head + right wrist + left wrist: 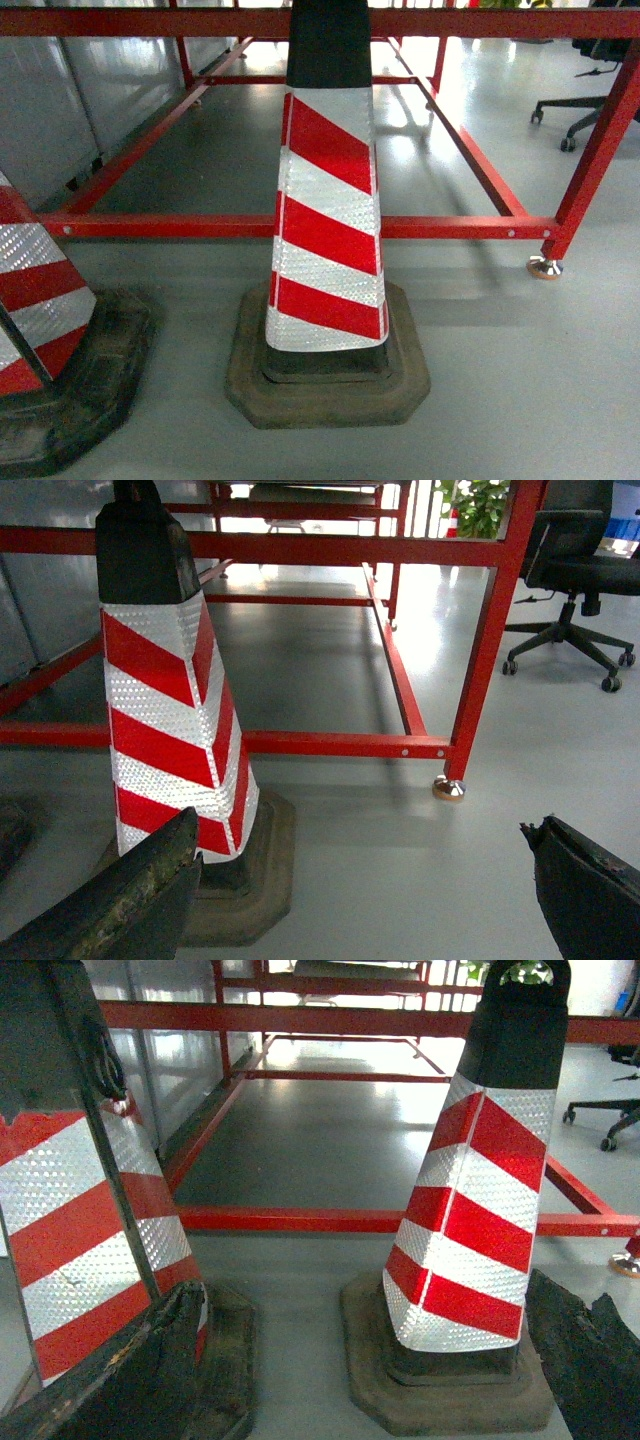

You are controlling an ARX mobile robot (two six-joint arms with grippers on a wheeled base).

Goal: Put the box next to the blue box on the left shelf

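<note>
A tall traffic cone (328,200) with red and white reflective stripes and a black top stands on a worn dark rubber base (328,375) on the grey floor (520,380), filling the middle of the head view. A second striped cone (35,290) of the same kind sits at 8 o'clock from it, cut off by the left edge of the view, on its own scuffed black base (80,400). The two bases are near each other but apart.

Behind both cones runs a red tubular metal frame (440,227): a low horizontal bar crosses at mid-height, side rails reach away toward 12 o'clock, and an upright post at 3 o'clock ends in a small round metal foot (545,267) on the floor. A black wheeled office chair (575,590) stands beyond the frame at 2 o'clock, with a green leafy plant (480,505) further back.

The left claw (370,1360) shows in its wrist view as two dark, worn fingers (130,1370) at the bottom corners, set wide apart with nothing between them but floor and cone. The right claw (370,890) likewise has its fingers (130,895) spread wide and holds nothing.

The bright-blue crate and the roller shelf do not show in any of the three views, so their whereabouts cannot be told.
</note>
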